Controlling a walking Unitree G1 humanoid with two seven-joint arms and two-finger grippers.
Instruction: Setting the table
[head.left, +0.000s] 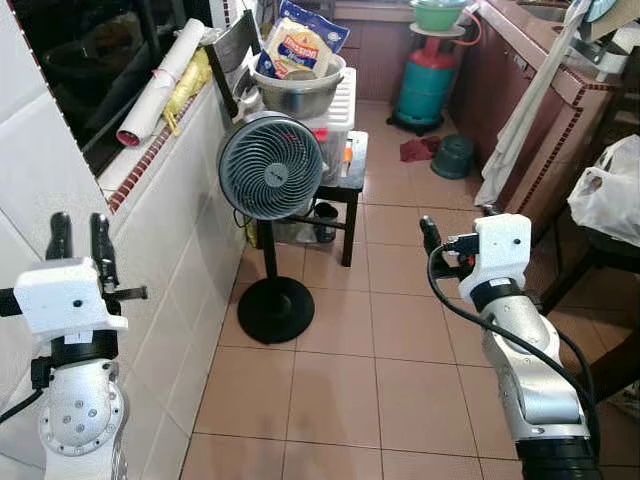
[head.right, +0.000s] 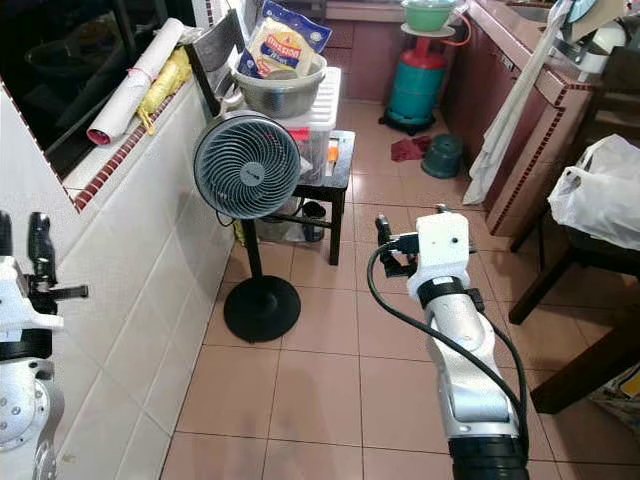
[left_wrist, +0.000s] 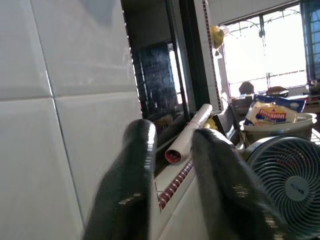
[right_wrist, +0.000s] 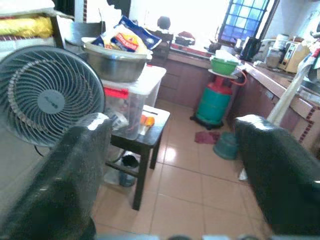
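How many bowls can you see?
2: a big metal bowl on the plastic box behind the fan, and a green bowl atop the gas cylinder. More may be hidden.

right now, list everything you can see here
pedestal fan: one, grey head on black stand, on the floor by the tiled wall
metal bowl: one, silver, on the clear storage box
tortilla packet: one, blue and yellow, in the bowl
storage box: one, clear with white lid, on the black side table
rolled paper: one, white, on the window ledge
gas cylinder: one, teal, far end of the floor
green bowl: one, on top of the cylinder
plastic bag: one, white, at right
left gripper: jaws open, raised near the wall
right gripper: jaws open, raised
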